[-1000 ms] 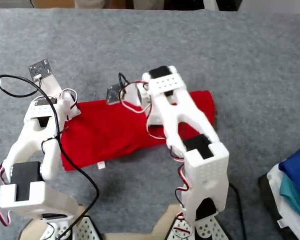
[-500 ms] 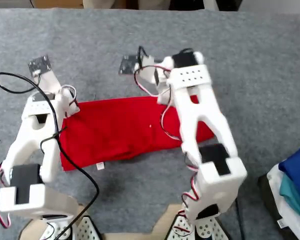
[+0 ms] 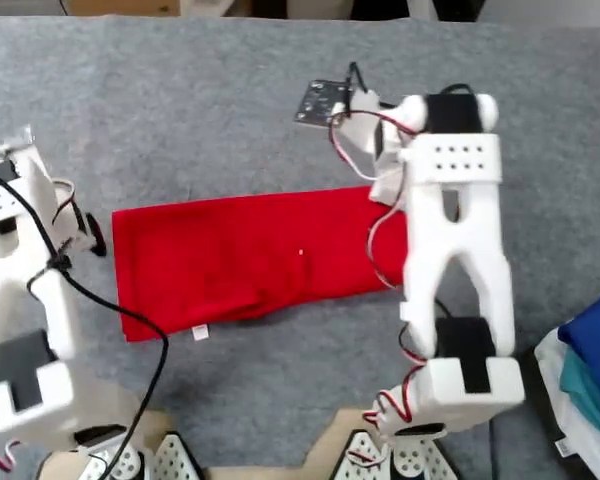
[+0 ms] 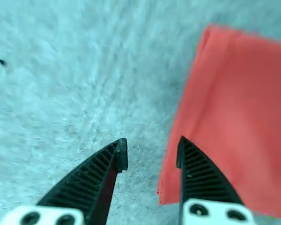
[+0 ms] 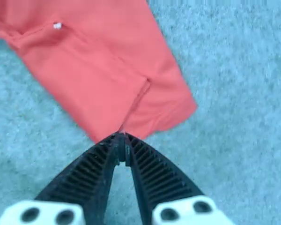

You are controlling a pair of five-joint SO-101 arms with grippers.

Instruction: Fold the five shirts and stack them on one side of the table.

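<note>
A red shirt lies folded into a long strip across the middle of the grey table cloth, with a small white tag at its near edge. My left gripper is open and hovers over bare cloth just off the shirt's left end. My right gripper is shut, its tips well above the shirt's right end, which lies flat. In the high view the right arm stands over that end and hides part of it. A stack of folded shirts, blue on top, sits at the table's right edge.
The left arm stands at the table's left edge with a black cable looping beside it. Open grey cloth stretches behind the red shirt and between it and the stack.
The right arm swung from the shirt's middle out to its right end. The left arm drew back leftward off the shirt. The shirt's left end now lies squarer and flatter.
</note>
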